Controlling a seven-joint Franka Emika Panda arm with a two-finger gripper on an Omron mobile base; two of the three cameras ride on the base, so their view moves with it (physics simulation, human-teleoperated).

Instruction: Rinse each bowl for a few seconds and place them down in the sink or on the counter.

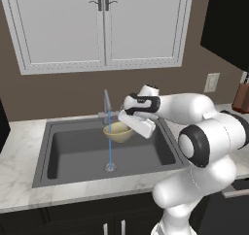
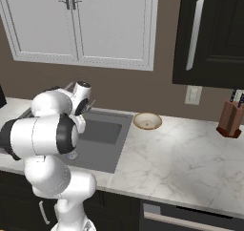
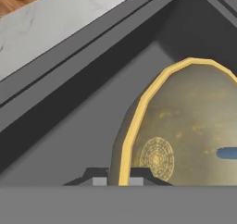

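A cream-yellow bowl [image 1: 116,133] hangs over the dark grey sink [image 1: 73,154], right under the slim faucet [image 1: 106,103]. A thin blue stream of water [image 1: 110,149] passes the bowl's left side and runs down to the drain. My gripper [image 1: 128,126] is shut on the bowl's right rim. In the hand view the yellow rim of that bowl [image 3: 185,121] sits between my gripper's [image 3: 118,181] fingertips, with a blue splash of water inside. The second bowl [image 2: 147,121], tan with a pale inside, rests upright on the marble counter [image 2: 186,163] just right of the sink [image 2: 102,132].
A wooden knife block [image 2: 230,119] stands at the counter's far right, near a wall outlet [image 2: 193,95]. White wall cabinets [image 1: 102,25] hang above the sink. A dark tall cabinet [image 2: 214,34] rises at the right. My arm's bulky white links cover the sink's right side.
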